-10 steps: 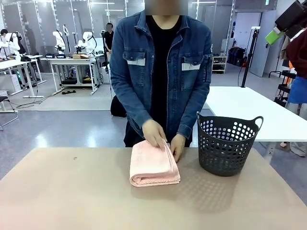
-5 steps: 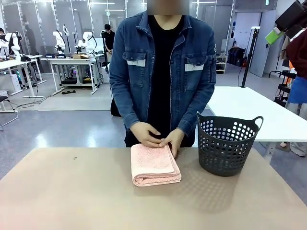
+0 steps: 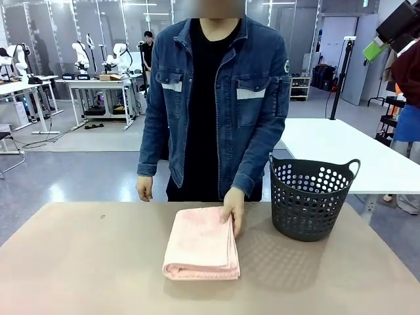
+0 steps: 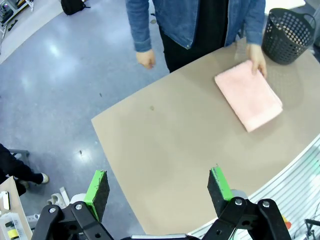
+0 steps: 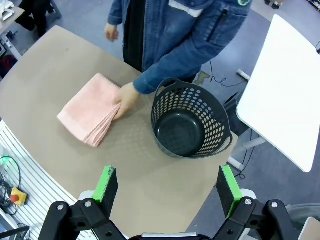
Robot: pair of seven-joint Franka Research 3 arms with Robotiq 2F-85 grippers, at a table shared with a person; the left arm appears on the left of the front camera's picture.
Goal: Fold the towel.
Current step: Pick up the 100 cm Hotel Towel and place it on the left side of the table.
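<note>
The salmon-pink towel [image 3: 201, 243] lies folded into a thick rectangle on the tan table [image 3: 85, 262], near the middle. One hand [image 3: 233, 211] of the person in the denim jacket rests on the towel's far right corner; the other hand [image 3: 144, 189] hangs at the side. The towel [image 4: 248, 95] shows far off in the left wrist view, and the towel [image 5: 91, 109] lies left of the basket in the right wrist view. My left gripper [image 4: 158, 190] is open high above the table's near edge. My right gripper [image 5: 167, 191] is open too, well above the table.
A dark perforated basket [image 3: 311, 195] stands empty on the table to the right of the towel, also the basket [image 5: 191, 122] in the right wrist view. A white table [image 3: 348, 154] stands behind it. Bare tabletop lies left of and in front of the towel.
The person has pushed the folded towel toward me and slightly left, stood upright, and dropped one hand off it. Both grippers stay open.
</note>
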